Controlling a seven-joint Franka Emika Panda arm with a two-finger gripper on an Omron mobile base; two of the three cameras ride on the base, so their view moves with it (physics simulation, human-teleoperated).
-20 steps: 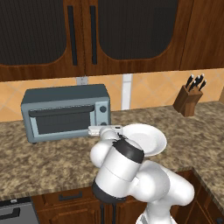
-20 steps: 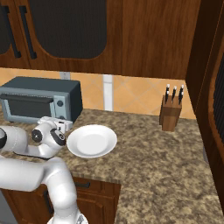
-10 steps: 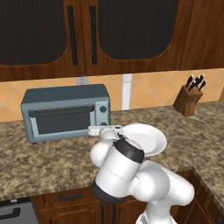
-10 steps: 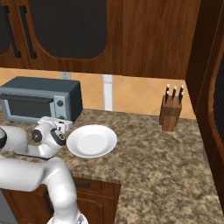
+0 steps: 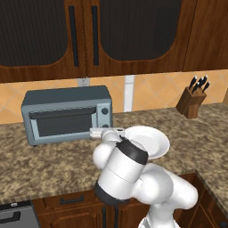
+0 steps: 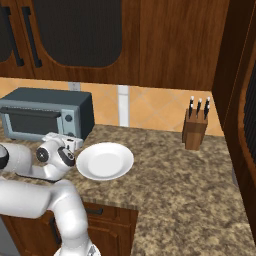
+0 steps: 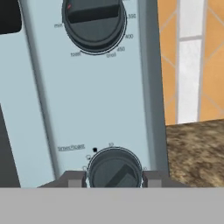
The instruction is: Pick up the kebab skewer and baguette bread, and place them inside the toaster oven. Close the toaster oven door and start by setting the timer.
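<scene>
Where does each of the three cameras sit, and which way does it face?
Left base view: behind the arm's left, facing the toaster oven; white arm at lower right.
Right base view: behind the arm's right, facing the white plate and knife block; arm at lower left.
Hand view: on the hand, facing the oven's lower knob between the gripper fingertips.
Both base views share oven, plate and block.

Dark wood cabinets [image 5: 93, 35] hang over a speckled granite counter [image 6: 190, 175] and orange tiled backsplash [image 5: 156, 91].
</scene>
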